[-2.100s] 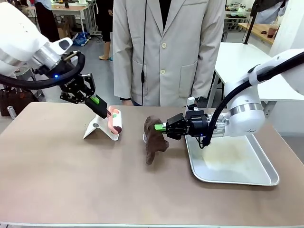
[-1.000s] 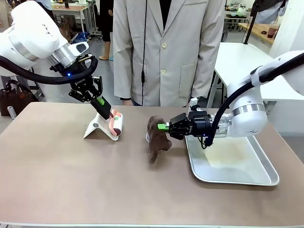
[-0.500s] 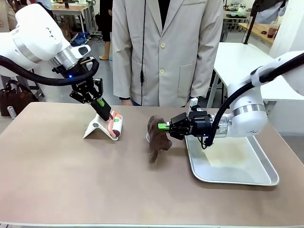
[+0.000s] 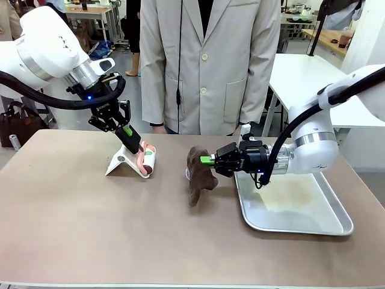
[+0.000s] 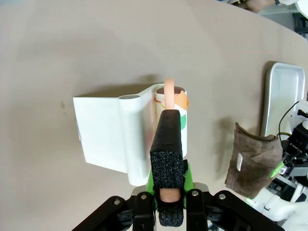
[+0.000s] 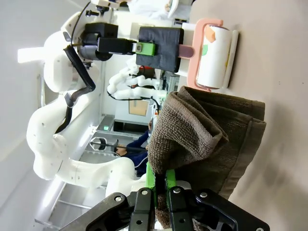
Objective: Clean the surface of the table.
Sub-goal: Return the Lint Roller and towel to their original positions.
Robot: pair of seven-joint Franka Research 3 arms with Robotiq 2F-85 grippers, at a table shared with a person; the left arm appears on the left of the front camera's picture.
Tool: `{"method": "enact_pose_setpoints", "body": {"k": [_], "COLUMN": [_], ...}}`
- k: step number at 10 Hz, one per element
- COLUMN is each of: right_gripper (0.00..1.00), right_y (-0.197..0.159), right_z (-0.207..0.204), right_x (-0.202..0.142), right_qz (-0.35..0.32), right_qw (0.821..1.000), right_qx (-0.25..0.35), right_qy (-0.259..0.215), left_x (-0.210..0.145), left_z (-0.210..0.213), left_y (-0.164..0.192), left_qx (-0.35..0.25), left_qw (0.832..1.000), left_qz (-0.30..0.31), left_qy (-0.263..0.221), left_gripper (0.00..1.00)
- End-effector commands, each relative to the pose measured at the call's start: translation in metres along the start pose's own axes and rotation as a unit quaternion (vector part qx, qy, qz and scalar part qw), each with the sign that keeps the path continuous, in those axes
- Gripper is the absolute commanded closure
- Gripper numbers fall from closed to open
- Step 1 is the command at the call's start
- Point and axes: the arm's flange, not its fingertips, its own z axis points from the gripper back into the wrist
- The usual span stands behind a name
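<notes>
The taupe-brown table (image 4: 90,229) spreads across the front view. My left gripper (image 4: 133,143) is shut on the pink handle (image 5: 169,89) of a lint roller (image 4: 147,160), which rests against a white stand (image 4: 122,163) at the table's back left. In the left wrist view the black foam pads (image 5: 167,159) clamp that handle, with the left gripper (image 5: 168,126) above the white stand (image 5: 108,132). My right gripper (image 4: 204,161) is shut on a brown cloth (image 4: 198,174) that hangs down to the table near the middle. From the right wrist the cloth (image 6: 207,139) drapes over the right gripper (image 6: 161,177), with the roller (image 6: 214,57) beyond.
A silver metal tray (image 4: 328,224) lies on the table at the right, under my right arm. A person in a pale grey coat (image 4: 204,66) stands at the far edge, behind the roller and cloth. White-topped tables stand behind on the right.
My left gripper moved slightly lower and to the right, while the roller stayed against the stand. The right gripper with the cloth drifted a little right, then held still.
</notes>
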Motion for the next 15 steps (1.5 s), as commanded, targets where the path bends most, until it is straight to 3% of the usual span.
{"method": "enact_pose_setpoints", "body": {"k": [1,10,15], "right_gripper": [0.91,0.91,0.91], "right_y": [0.001,0.002,0.002], "right_z": [0.001,-0.002,-0.007], "right_x": [0.008,0.006,0.005], "right_qz": [-0.008,-0.009,-0.009], "right_qw": [1.0,1.0,0.999], "right_qx": [-0.007,-0.029,-0.036], "right_qy": [-0.003,-0.001,0.004], "left_x": [0.0,-0.004,-0.006], "left_z": [-0.003,-0.008,-0.01], "left_y": [0.011,0.059,0.069], "left_qx": [-0.002,-0.093,-0.106], "left_qw": [1.0,0.995,0.994], "left_qz": [0.003,0.016,0.025], "left_qy": [0.004,0.022,0.021], "left_gripper": [0.96,0.96,0.96]}}
